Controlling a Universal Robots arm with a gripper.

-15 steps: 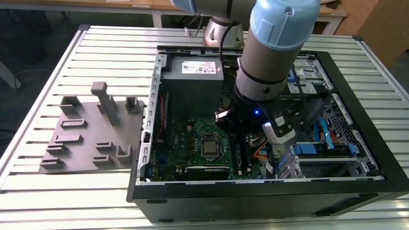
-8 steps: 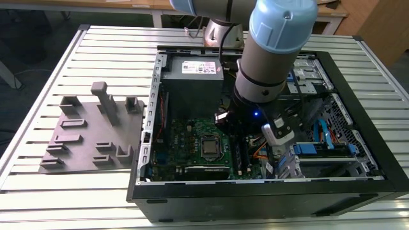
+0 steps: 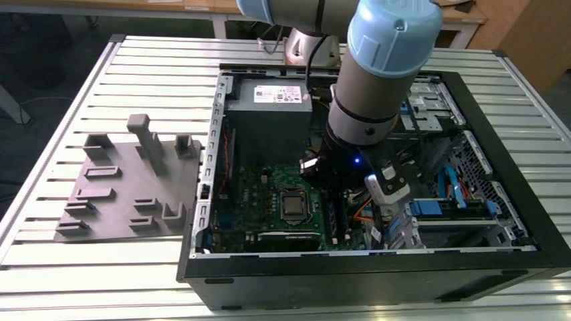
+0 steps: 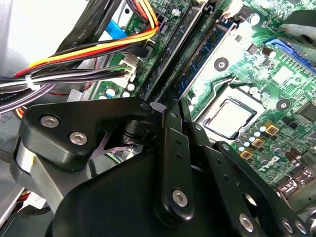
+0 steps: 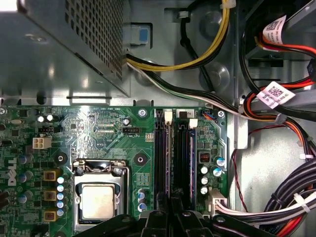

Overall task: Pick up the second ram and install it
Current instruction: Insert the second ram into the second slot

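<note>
In both wrist views my gripper [image 4: 165, 105] [image 5: 173, 213] hangs low over the memory slots of the green motherboard [image 5: 98, 128]. Its fingers [image 4: 173, 148] are drawn together on the near end of the second ram [image 4: 173, 49] [image 5: 183, 158]. This long dark stick stands upright in the slot nearer the square silver processor. Another stick [image 4: 210, 52] [image 5: 163, 158] sits in the slot closer to the cables. In the exterior view the arm [image 3: 375, 87] reaches down into the open computer case [image 3: 357, 267].
Bundled cables [image 5: 296, 197] [image 4: 89, 49] run close beside the slots. The grey power supply box [image 3: 267, 107] fills the case's far end. A drive cage with blue clips [image 3: 450, 207] is on the exterior view's right. A grey fixture plate with posts [image 3: 125, 187] lies outside the case.
</note>
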